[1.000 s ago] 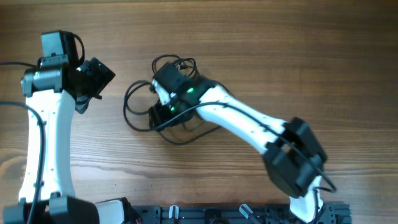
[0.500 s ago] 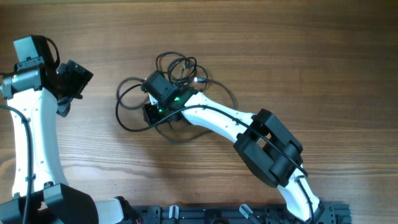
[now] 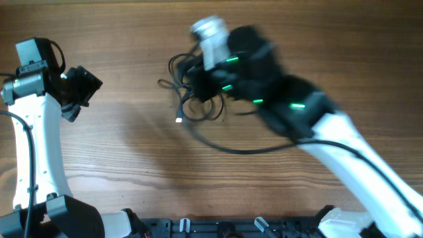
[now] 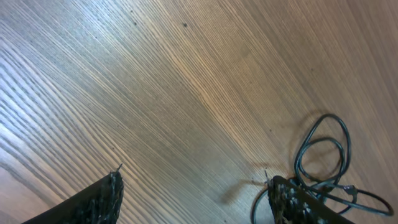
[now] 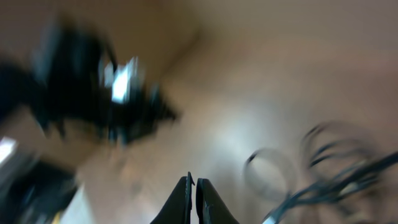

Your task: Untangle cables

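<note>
The cables (image 3: 178, 119) are thin black cords in a tangle at the table's upper middle, with one small plug end dangling. My right gripper (image 3: 196, 80), blurred by motion, is above the tangle and shut on the cables. In the right wrist view its jaws (image 5: 193, 179) stand pressed together, and cable strands (image 5: 336, 183) stream past on the lower right. My left gripper (image 3: 79, 92) is at the far left, open, well apart from the tangle. In the left wrist view its fingers (image 4: 194, 180) frame bare wood, with cable loops (image 4: 324, 116) at lower right.
The table (image 3: 132, 39) is bare brown wood around the tangle. A black rail (image 3: 231, 228) runs along the near edge by the arm bases. The left arm shows as a dark blur (image 5: 93, 87) in the right wrist view.
My right gripper has shut and swung up, pulling the tangle with it. The left gripper has narrowed slightly and stayed put.
</note>
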`<action>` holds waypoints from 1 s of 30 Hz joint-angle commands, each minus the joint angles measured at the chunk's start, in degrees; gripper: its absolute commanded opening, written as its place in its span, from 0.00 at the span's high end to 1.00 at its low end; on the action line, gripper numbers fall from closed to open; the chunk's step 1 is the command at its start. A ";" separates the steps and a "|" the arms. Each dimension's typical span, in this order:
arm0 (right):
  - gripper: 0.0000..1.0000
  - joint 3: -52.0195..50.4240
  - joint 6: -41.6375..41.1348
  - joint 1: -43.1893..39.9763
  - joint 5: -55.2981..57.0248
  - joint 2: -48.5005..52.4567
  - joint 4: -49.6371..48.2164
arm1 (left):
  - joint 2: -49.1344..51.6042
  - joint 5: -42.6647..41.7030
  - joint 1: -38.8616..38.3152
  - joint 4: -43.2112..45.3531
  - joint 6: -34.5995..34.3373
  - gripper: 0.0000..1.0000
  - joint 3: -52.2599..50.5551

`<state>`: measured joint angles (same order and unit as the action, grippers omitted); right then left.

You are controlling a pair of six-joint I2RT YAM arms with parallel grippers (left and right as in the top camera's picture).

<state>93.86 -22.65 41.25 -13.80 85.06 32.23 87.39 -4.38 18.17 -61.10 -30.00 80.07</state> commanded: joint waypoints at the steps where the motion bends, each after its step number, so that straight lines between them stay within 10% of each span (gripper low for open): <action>1: 0.96 0.94 1.51 -7.82 6.78 -6.08 -0.09 | 0.04 -1.18 -0.22 -0.28 1.38 0.23 -0.26; 15: 0.96 0.94 3.21 -29.00 34.42 -4.83 -8.94 | 0.04 -1.16 -6.32 -0.17 1.33 0.23 -0.26; 30: 0.96 1.77 3.65 -58.12 33.29 8.00 -18.91 | 0.07 -1.16 -14.73 3.48 1.31 0.20 -0.26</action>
<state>94.21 -20.25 -12.86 18.28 92.58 14.22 87.39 -4.67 4.84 -58.19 -29.56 80.07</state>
